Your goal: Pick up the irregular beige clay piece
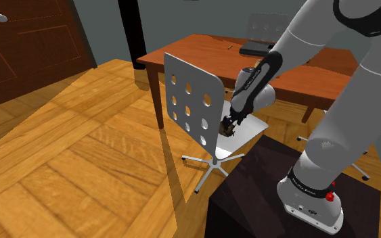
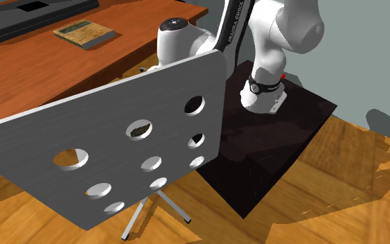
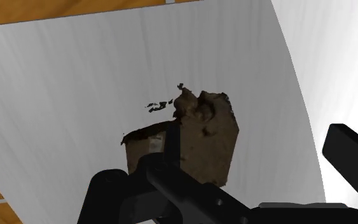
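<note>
You have the pincer [image 1: 229, 126] down at the white chair seat [image 3: 75, 83], fingers apart and gripping nothing, with the brown clay piece [image 3: 206, 137] lying on that seat partly behind one finger; closing and lifting are, by my judgement, not yet done.

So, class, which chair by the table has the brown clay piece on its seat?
The white chair nearest the stand: the clay piece lies on its seat. The grey chair stands beyond the table.
</note>
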Controlling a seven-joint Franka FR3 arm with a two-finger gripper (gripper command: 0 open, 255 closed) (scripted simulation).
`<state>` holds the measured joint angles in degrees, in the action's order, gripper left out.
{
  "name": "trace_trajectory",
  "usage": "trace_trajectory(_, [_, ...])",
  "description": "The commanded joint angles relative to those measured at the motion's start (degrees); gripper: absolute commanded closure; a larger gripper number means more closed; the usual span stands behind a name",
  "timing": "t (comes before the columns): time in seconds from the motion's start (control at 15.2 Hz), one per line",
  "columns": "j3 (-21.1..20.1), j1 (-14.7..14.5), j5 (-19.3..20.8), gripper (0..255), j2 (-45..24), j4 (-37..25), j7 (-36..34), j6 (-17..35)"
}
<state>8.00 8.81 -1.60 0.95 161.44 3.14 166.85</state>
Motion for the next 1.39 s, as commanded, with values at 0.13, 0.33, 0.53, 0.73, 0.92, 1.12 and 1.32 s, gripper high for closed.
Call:
trace_trajectory(0.13, [-3.35, 3.67, -9.67, 0, -12.00, -3.41, 6.21, 9.57])
trace_trajectory(0.33, [-5.54, 5.71, -10.37, 0, -14.29, -3.91, 6.84, 11.42])
trace_trajectory(0.53, [-7.97, 7.99, -11.18, 0, -17.72, -4.74, 7.64, 14.09])
trace_trajectory(0.73, [-9.49, 9.52, -11.33, 0, -20.68, -5.55, 7.94, 16.29])
trace_trajectory(0.92, [-9.50, 9.59, -11.28, 255, -20.79, -5.67, 7.95, 16.28])
trace_trajectory(1.12, [-9.52, 9.65, -11.26, 255, -20.76, -5.63, 7.98, 16.29])
trace_trajectory(1.32, [-9.53, 9.71, -11.25, 255, -20.79, -5.66, 8.01, 16.30])
